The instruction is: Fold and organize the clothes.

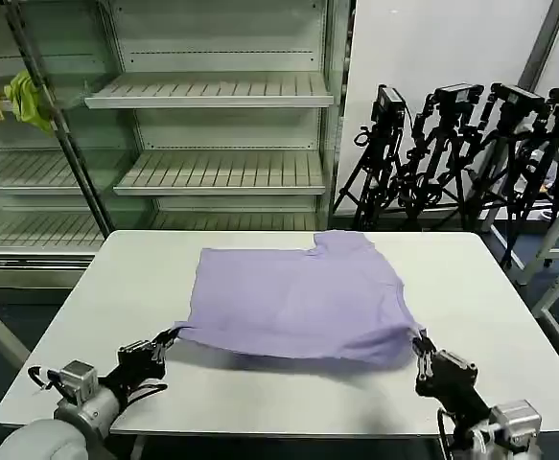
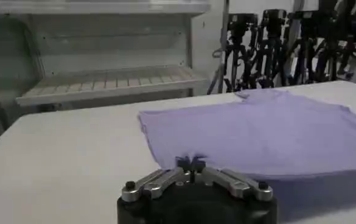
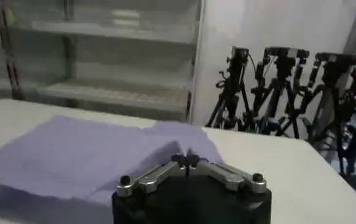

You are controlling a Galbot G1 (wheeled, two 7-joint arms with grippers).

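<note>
Head view: lavender T-shirt (image 1: 298,302) lies on the white table (image 1: 509,287), near hem lifted. My left gripper (image 1: 172,334) pinches one near corner, my right gripper (image 1: 419,341) the other.

Left wrist view: fingers (image 2: 184,162) closed on fabric; soft, light, drapes freely.

Right wrist view: fingertips (image 3: 179,159) clamped on cloth. I judge corners the best hold.

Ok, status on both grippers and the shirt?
Left gripper shut on T-shirt near-left corner. Right gripper shut on near-right corner. Near edge lifted off table. Nothing in the way.
</note>
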